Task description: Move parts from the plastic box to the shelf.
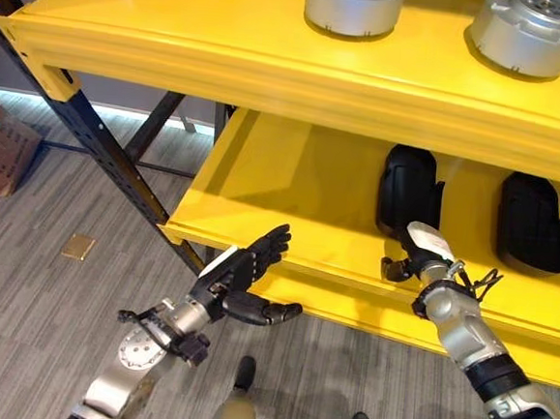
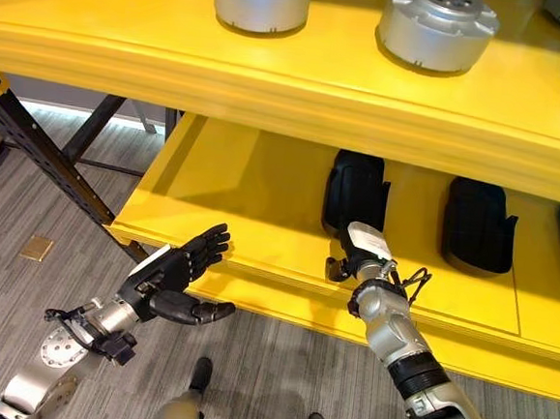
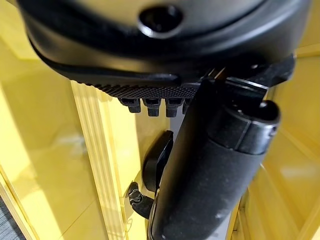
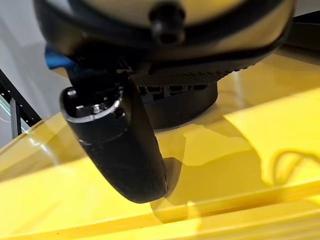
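**Robot reaching toward a yellow shelf with black and silver parts**

At far left, a brown cardboard box point(image 1: 1, 154) sits on grey wood-pattern flooring point(image 1: 49, 308), beside the dark metal upright point(image 1: 92, 136) of a yellow shelf point(image 1: 271, 73). A small brass floor plate point(image 1: 77, 246) lies near the upright.

The left hand point(image 1: 241, 279) hovers in front of the lower shelf's front edge, palm facing sideways, fingers point(image 1: 270, 243) straight and spread, thumb out to the side, holding nothing.

On the lower shelf board point(image 1: 282, 185), a black moulded part point(image 1: 408, 190) stands upright toward the back. The right hand point(image 1: 414, 261) rests at the board's front just before this part; its fingers are straight. A second black part point(image 1: 533, 222) stands further right, apart from the first.

On the upper shelf sit at least four round silver parts point(image 1: 354, 4).
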